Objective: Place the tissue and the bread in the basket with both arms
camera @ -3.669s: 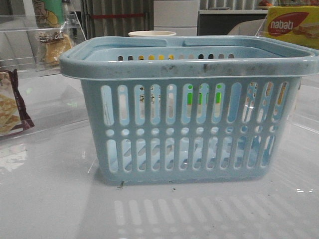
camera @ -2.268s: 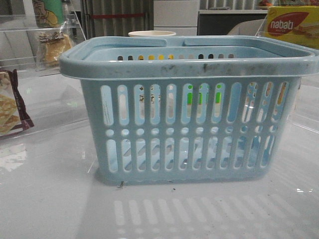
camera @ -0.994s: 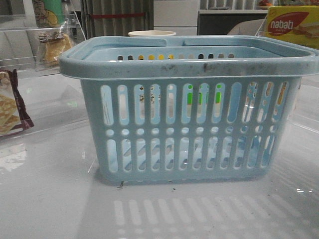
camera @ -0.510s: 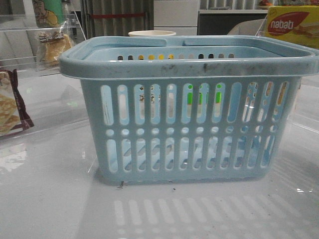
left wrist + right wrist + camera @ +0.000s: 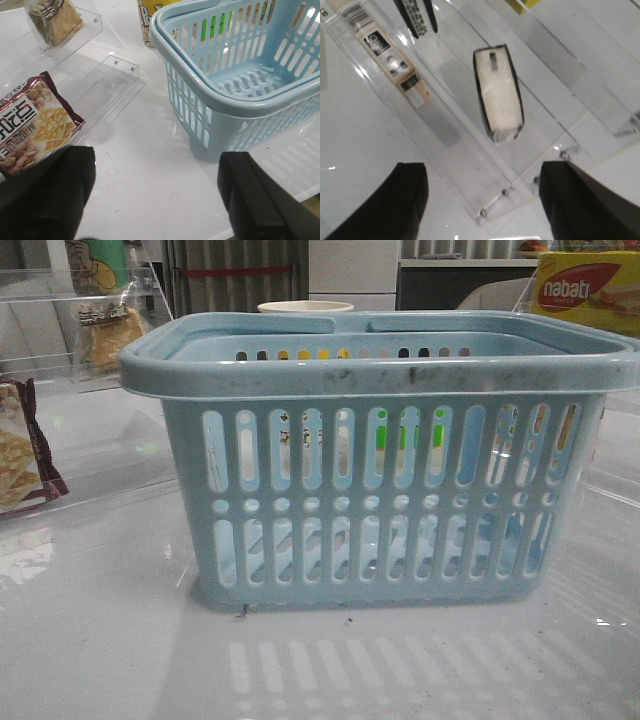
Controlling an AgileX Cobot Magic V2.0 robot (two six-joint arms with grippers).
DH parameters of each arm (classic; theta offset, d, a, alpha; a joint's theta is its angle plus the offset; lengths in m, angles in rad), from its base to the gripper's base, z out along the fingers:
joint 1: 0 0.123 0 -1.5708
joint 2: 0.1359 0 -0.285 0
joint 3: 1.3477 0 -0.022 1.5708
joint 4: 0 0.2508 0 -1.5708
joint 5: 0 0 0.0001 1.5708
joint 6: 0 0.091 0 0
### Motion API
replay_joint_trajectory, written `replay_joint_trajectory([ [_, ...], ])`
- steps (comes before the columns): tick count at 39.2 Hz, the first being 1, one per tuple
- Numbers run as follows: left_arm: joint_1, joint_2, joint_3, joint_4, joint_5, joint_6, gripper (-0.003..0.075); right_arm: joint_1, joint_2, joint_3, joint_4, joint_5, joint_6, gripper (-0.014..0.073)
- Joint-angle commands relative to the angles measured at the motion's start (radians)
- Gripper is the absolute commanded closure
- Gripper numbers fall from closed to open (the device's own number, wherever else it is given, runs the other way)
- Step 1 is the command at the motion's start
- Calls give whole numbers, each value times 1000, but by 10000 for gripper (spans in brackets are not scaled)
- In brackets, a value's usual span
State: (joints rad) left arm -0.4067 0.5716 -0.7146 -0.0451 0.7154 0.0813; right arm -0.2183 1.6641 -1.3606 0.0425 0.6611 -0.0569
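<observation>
Light-blue basket [image 5: 380, 455] empty, we judge; nothing delivered. Left gripper [image 5: 150, 195] and right gripper [image 5: 482, 200] both spread wide, holding nothing. Bread [image 5: 54, 20] beyond basket, ungrasped.

The basket [image 5: 380, 455] stands mid-surface [image 5: 100, 650]. To its left, a cracker packet [image 5: 22, 455] lies on a clear shelf's [image 5: 107, 80] lower step, with the bread [image 5: 105, 332] on the step behind. A paper cup [image 5: 305, 308] sits behind the basket, a wafer box [image 5: 588, 290] behind to its right.
</observation>
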Motion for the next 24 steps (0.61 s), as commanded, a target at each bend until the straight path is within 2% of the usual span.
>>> replay_joint_trajectory([
  [1,-7,10,-28,-10,-85,-2,162,-6,27,-92,-10,-70,-13,20],
  [14,-7,10,-28,-10,-85,-2,162,-6,142,-155,-87,-127,-13,39],
  [16,-7,10,-28,-10,-85,-2,162,-6,146,-155,-87,-130,-13,83],
  [24,-7,10,-28,-10,-85,-2,162,-6,126,-156,-87,-144,-13,349],
])
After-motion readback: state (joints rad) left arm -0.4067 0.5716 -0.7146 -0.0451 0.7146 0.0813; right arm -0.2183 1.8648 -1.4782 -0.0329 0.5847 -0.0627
